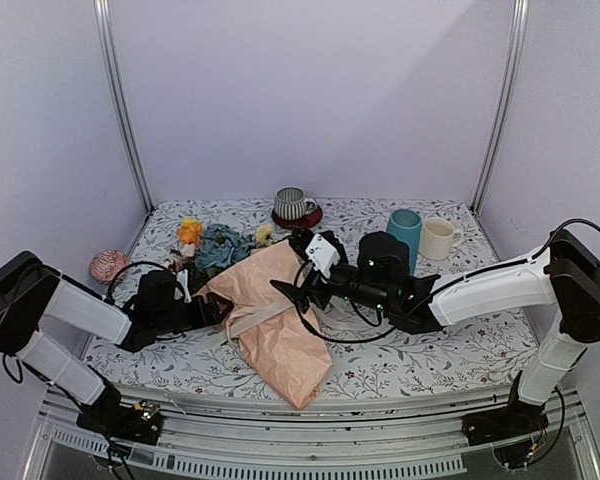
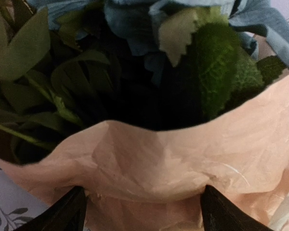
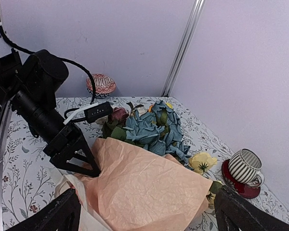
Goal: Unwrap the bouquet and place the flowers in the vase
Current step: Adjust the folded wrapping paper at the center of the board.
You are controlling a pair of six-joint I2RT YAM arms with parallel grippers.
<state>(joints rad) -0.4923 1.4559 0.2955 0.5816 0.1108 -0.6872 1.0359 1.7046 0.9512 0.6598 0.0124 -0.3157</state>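
Bouquet: the bunch of artificial flowers in crinkled peach-pink paper (image 1: 275,335) lay on its side at mid-surface, with its mouth toward the back left and its tail near the front edge.
Ribbon: a flat cream ribbon (image 1: 252,322) crossed the paper, so the wrap was not yet off.
Flowers: blue, orange-yellow and cream fabric blooms with green leaves (image 1: 218,248) spilled from the paper's mouth.
Left claw (image 2: 144,219): released, with its fingers spread wide and the paper's rim between them.
Right claw (image 3: 151,216): released and wide, poised over the wrap from the other side, holding nothing.
Vase: the tall teal-blue cylindrical vase (image 1: 404,232) stood upright at the back right, just beside a cream mug (image 1: 438,238), and the right arm lay between it and the bouquet.
Surface: the white floral-print surface (image 1: 410,360) looked smooth.
Risk: pulling on the paper with the ribbon on would likely drag the whole bunch along.
Risk: thin paper could tear or slip from a shallow pinch.
Risk: the right arm could knock the vase or mug on a swing back.
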